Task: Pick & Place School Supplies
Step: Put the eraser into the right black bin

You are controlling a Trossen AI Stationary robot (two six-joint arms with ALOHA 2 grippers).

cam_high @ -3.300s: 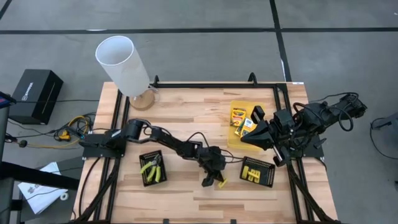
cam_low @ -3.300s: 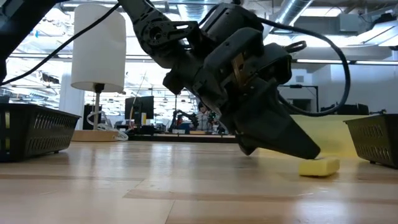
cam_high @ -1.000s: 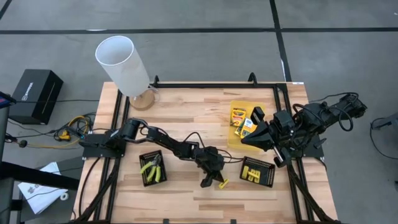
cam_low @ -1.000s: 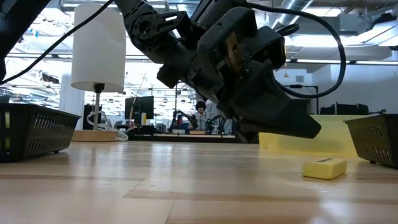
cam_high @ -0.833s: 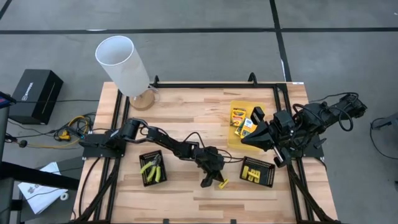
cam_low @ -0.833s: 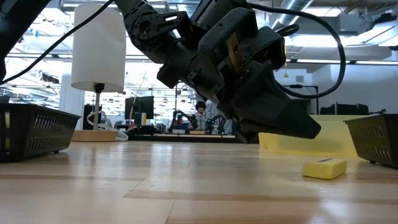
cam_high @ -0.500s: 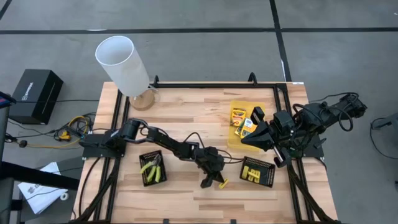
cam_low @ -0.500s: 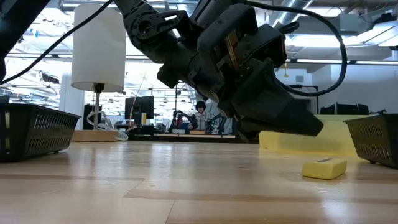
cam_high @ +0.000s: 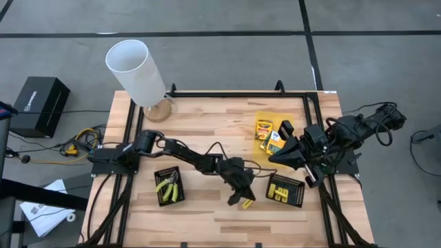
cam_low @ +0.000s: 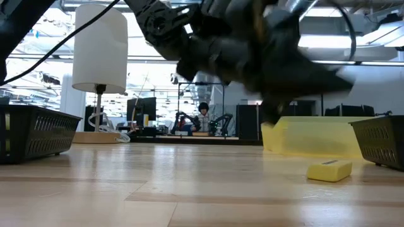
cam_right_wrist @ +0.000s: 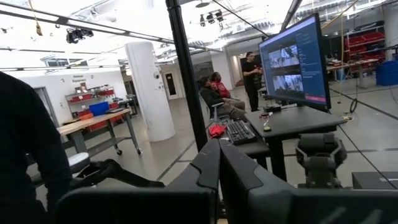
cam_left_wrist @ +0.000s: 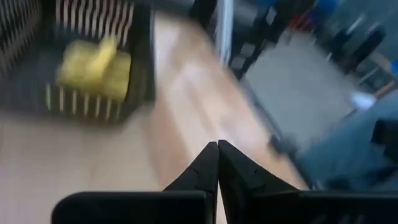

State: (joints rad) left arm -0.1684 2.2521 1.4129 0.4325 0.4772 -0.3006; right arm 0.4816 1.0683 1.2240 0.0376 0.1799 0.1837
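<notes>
A short yellow stick [cam_low: 328, 170] lies flat on the wood near the table's near edge, seen also in the high view as the stick [cam_high: 246, 202]. My left gripper [cam_high: 234, 200] hangs shut just above and beside it, touching nothing; its fingertips [cam_left_wrist: 217, 148] meet. The plier-like tool [cam_high: 167, 186] lies in the left black mesh tray. Several yellow sticks [cam_high: 284, 191] lie in the right black mesh tray. Printed boxes [cam_high: 264, 128] rest in the yellow tray. My right gripper [cam_high: 274, 156] waits shut at the table's right side, over that tray.
A white lamp [cam_high: 134, 69] on a wooden base stands at the far left corner. The left mesh tray [cam_low: 28, 131] and the yellow tray [cam_low: 315, 135] flank the bare wood in the middle. Cables trail along the left arm. People sit in the room behind.
My left gripper has risen from just above the stick and swung a little toward the table's right edge, moving fast enough to blur. It has stayed shut. The yellow stick has kept its place on the wood.
</notes>
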